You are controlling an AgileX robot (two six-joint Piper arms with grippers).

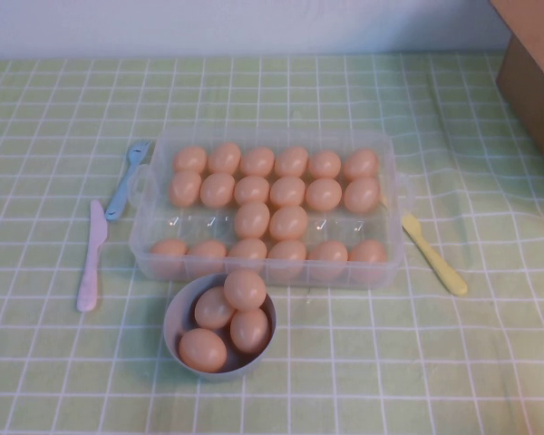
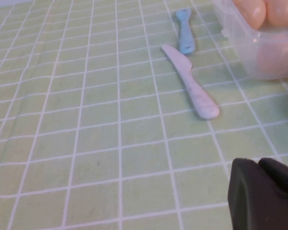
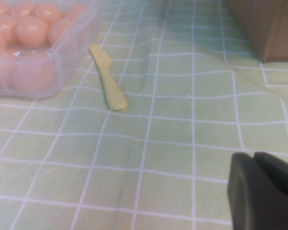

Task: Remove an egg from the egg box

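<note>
Left gripper (image 2: 271,191): moving above bare cloth, well apart from the egg box; fingers pressed together, holding nothing; out of sight in the high view.
Pink knife (image 1: 91,257): flat on the cloth, left of the box, not touching it.
Blue fork (image 1: 127,178): just beyond the pink knife, its handle close to the box's left wall.
Egg box (image 1: 387,270): clear tray at table centre, lid off; two far rows full, third row holding two eggs in the middle with empty cups either side, near row full.
Egg (image 1: 252,220): left one of the two in the third row; empty cups beside it give finger room, so judged the easiest pick.
Grey bowl (image 1: 173,322): just in front of the box, holding four eggs, one stacked on top.
Yellow knife (image 1: 433,255): on the cloth, right of the box, near its corner.
Right gripper (image 3: 273,189): above the cloth, well right of the box; fingers pressed together, holding nothing.
Cardboard box (image 1: 532,72): far right edge.
Step in hand: left gripper on the move.
Recommendation: open wide before descending, come straight down, straddle the egg's narrow sides, close gently, lift vertically clear of the rim.
</note>
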